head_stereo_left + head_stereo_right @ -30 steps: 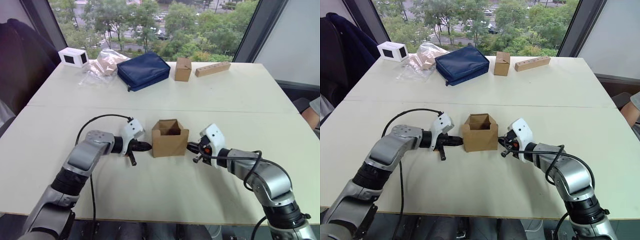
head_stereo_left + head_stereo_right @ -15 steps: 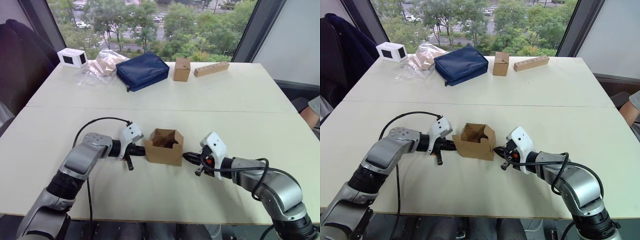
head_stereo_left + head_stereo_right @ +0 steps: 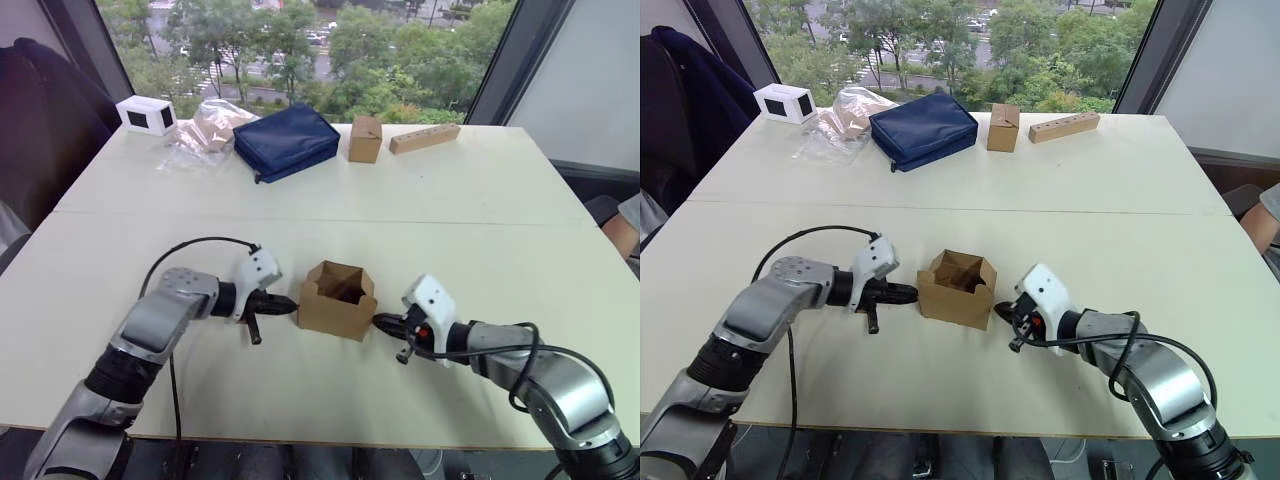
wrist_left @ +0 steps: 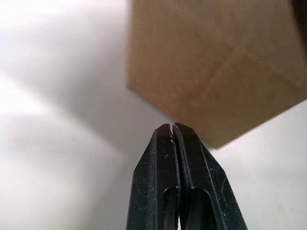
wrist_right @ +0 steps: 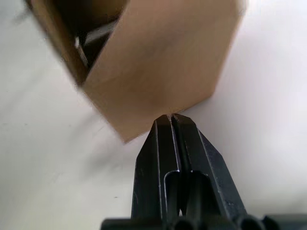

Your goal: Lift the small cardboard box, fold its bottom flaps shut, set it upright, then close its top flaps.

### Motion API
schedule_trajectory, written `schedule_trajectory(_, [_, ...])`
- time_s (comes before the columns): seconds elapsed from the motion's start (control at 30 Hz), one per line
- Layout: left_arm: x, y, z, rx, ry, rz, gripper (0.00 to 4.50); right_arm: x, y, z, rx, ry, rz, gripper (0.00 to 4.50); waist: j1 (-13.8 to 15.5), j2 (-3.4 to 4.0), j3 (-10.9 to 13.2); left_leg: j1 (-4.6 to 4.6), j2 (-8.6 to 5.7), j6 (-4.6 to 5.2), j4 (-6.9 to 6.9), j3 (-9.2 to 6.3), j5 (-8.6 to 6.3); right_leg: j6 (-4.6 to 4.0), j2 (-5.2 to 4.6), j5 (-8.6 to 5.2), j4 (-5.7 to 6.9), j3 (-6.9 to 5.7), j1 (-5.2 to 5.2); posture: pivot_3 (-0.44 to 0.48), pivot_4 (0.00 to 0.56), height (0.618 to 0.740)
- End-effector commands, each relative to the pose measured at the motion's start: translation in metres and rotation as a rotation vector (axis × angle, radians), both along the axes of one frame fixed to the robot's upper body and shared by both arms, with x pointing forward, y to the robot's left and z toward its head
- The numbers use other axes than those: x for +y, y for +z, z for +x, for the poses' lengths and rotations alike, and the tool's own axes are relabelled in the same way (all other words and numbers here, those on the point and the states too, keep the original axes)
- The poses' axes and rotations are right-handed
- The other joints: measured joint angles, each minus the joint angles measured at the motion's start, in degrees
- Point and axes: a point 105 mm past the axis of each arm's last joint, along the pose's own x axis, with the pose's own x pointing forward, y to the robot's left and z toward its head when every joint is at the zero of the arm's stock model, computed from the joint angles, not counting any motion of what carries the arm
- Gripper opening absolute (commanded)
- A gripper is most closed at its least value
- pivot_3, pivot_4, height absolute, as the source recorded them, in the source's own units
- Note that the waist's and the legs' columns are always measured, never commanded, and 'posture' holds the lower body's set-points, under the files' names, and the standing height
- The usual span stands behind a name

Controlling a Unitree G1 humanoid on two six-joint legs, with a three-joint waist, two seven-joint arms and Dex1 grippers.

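Note:
The small cardboard box (image 3: 337, 300) is in the middle of the near table, top open and flaps standing up, turned so a corner faces me and leaning a little. My left gripper (image 3: 291, 301) is shut, its tip pressed against the box's left side; the left wrist view has its fingertips (image 4: 165, 132) closed just under the brown wall (image 4: 206, 67). My right gripper (image 3: 379, 321) is also shut, tip against the box's lower right side (image 5: 158, 72). I cannot tell whether the box's bottom touches the table.
Along the far edge of the table (image 3: 470, 200) lie a white box with a black window (image 3: 146, 114), a clear plastic bag (image 3: 207, 128), a navy pouch (image 3: 286, 141), a taller brown carton (image 3: 365, 138) and a wooden block (image 3: 425, 137).
The box, squarely upright between the grippers a second ago, tipped and has turned corner-on. The right gripper has come nearer to me and lower; the left stays at the box's side.

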Motion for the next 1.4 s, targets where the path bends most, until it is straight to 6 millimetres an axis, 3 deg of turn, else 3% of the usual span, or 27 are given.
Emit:
schedule_trajectory(0.03, [0.002,0.034,0.006,-0.074,0.004,-0.131,0.00,-0.003,0.034,0.006,-0.128,-0.001,0.101,0.01,0.02,0.00,0.00,0.00,0.00,0.00,0.00,0.00,0.00,0.00,0.00,0.00,0.00,0.00,0.00,0.000,0.150,0.740])
schedule_trajectory(0.13, [0.001,0.046,0.007,-0.086,-0.007,-0.188,0.00,-0.002,0.046,0.012,-0.158,-0.012,0.178,0.01,0.00,0.00,0.00,0.01,0.00,-0.06,0.00,-0.01,0.04,0.00,0.00,0.00,0.01,0.00,0.01,0.000,0.150,0.740])
schedule_trajectory(0.3, [-0.011,0.053,0.008,-0.081,-0.034,-0.234,0.00,0.017,0.054,0.014,-0.157,0.051,0.266,0.01,0.01,-0.01,-0.01,0.02,0.00,-0.16,0.00,0.00,0.09,0.00,0.01,0.00,0.03,0.00,0.02,0.000,0.150,0.740])
schedule_trajectory(0.77, [-0.037,0.028,-0.004,-0.018,-0.138,-0.192,0.00,0.028,0.022,0.011,-0.093,0.104,0.181,0.01,-0.27,0.01,-0.02,0.04,0.00,-0.16,0.00,0.00,0.09,0.00,0.05,0.00,0.04,0.01,0.02,0.000,0.150,0.740])
schedule_trajectory(0.93, [-0.035,0.018,-0.001,-0.016,-0.123,-0.158,0.00,0.036,0.008,0.008,-0.086,0.135,0.115,0.01,-0.19,0.04,-0.05,0.06,0.02,-0.15,0.00,0.00,0.09,-0.01,0.07,0.00,0.04,0.01,0.02,0.000,0.150,0.740])
schedule_trajectory(1.17, [-0.030,0.010,0.003,-0.013,-0.098,-0.137,0.00,0.034,0.016,0.009,-0.101,0.124,0.149,0.01,-0.16,0.04,-0.14,0.12,0.03,-0.14,0.00,0.00,0.08,-0.01,0.06,0.00,0.05,0.02,0.08,0.000,0.150,0.740])
schedule_trajectory(1.4, [-0.022,0.010,0.003,-0.018,-0.072,-0.136,0.00,0.032,0.000,0.009,-0.085,0.135,0.041,0.01,-0.20,0.04,-0.19,0.24,0.03,-0.09,0.00,0.00,0.05,-0.02,0.07,-0.01,0.05,0.02,0.19,0.000,0.150,0.740])
